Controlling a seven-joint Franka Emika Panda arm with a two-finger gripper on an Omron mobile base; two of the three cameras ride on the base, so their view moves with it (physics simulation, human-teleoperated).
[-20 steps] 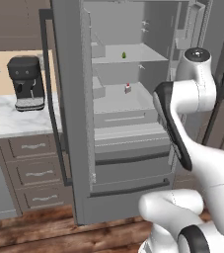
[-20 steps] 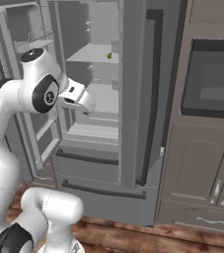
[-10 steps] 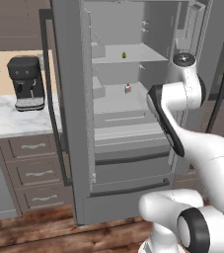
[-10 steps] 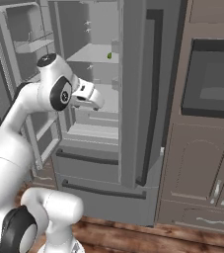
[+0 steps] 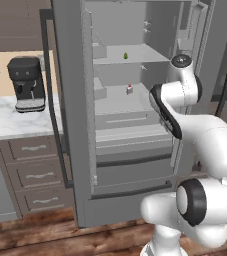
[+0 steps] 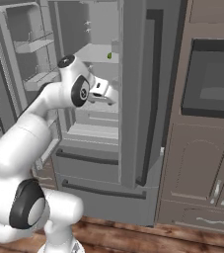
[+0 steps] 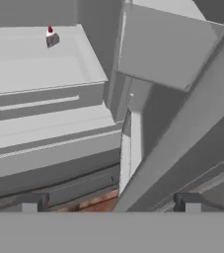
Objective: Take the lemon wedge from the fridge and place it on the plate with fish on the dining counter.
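Fridge (image 5: 135, 165), largest item, stands with doors swung open and 2 lower drawers shut. Arm (image 5: 205, 140) rises at 5 o'clock in the left base view and bends toward the fridge interior. Coffee machine (image 5: 26, 84) sits on the worktop (image 5: 5, 120) at 9 o'clock. Gripper (image 7: 111, 200) has its jaws spread wide, holding nothing. Small red-capped bottle (image 5: 129, 89) stands on the middle shelf. Lemon wedge (image 5: 125, 55) rests on the upper shelf, at 12 o'clock from the bottle.
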